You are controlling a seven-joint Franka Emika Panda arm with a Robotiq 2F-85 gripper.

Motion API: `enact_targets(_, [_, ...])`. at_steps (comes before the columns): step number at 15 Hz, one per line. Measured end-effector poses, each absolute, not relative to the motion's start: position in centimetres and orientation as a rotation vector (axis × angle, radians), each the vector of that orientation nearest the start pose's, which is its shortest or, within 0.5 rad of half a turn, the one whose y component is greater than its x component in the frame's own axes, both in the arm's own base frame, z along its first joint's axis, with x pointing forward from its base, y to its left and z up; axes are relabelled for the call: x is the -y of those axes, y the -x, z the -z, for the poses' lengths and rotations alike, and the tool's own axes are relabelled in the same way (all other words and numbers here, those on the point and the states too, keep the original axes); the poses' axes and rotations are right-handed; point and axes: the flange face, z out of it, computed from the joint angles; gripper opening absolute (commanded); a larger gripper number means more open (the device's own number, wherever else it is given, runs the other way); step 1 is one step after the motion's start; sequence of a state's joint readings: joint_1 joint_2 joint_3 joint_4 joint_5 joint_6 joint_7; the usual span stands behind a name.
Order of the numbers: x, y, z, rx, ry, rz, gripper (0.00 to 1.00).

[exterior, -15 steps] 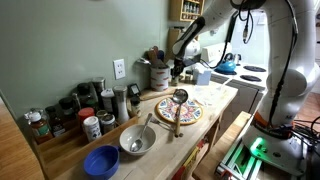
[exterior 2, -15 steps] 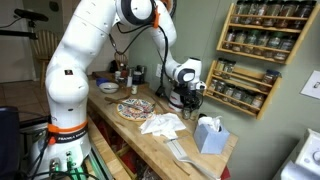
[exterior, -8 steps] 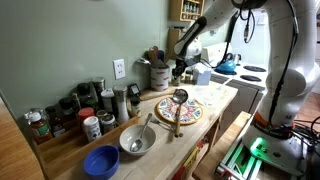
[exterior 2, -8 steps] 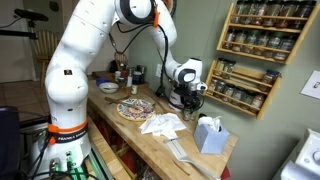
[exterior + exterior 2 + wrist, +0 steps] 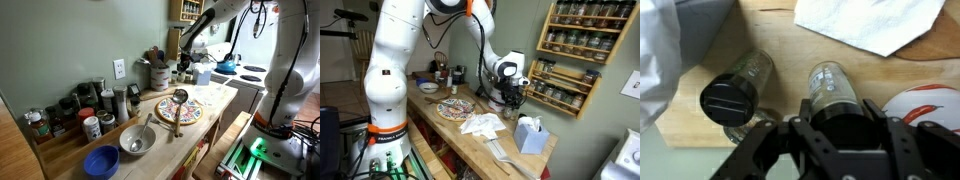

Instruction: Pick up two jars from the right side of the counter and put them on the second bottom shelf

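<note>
Glass jar point(image 5: 830, 88) clamped in half-closed claw point(image 5: 832, 120), black-lidded jar point(image 5: 737, 96) just beside it on wooden counter point(image 5: 770, 28).

The white arm point(image 5: 398, 60) stands tall from its base, folds over at the top and reaches out and down in 1 long sweep; the wrist aims the gripper point(image 5: 510, 96) downward, its 2 fingers point(image 5: 765, 147) partly closed, pinching a jar point(image 5: 830, 88)

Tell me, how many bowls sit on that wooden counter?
2. A blue bowl at the near end of the counter, and a white bowl beyond it, before the patterned plate. The arm may hide others.
</note>
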State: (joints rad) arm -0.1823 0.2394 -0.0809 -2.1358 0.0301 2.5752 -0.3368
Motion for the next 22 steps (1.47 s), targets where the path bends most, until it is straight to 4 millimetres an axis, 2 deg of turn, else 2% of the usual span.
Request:
enact_targets(8, [15.6,-52.7,-37.8,0.171,3.133,0.188,0.29])
enact_targets(17, [20.4,-49.2,-46.2,0.147,3.106,0.465,0.29])
enact_targets(22, [22.9,-48.0,-50.9,0.093,3.069,0.656,0.29])
